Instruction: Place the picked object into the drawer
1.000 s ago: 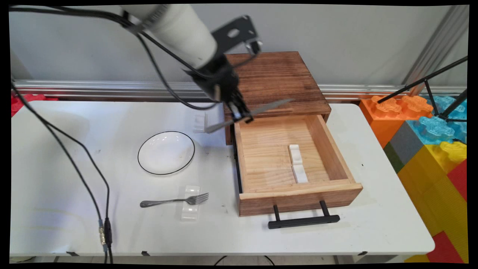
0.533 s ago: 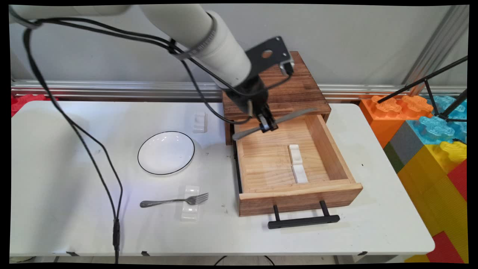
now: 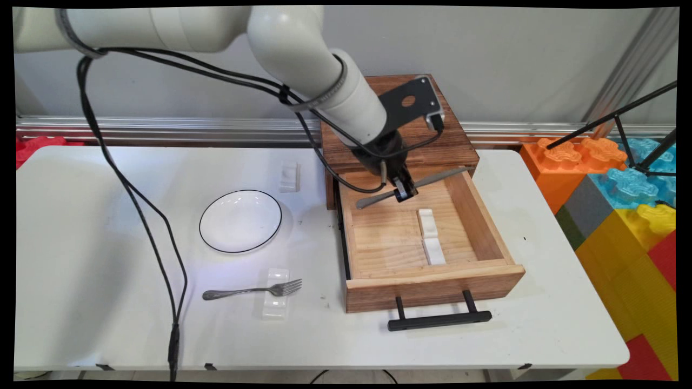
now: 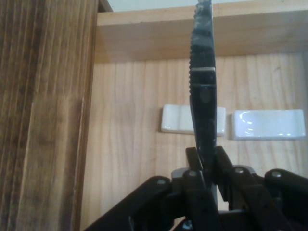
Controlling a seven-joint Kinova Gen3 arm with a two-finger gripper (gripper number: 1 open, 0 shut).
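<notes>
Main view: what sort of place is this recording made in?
Probably a robotics lab staged as a dining setup: a white table against a plain wall, a tripod beside large toy blocks, and tableware: plate, fork, open wooden drawer.

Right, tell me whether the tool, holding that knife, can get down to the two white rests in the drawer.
Probably yes. The tool, shut on the knife, hangs over the back of the open drawer, and the two white rests lie uncovered on its floor just ahead. The long knife might catch the drawer's side wall.
</notes>
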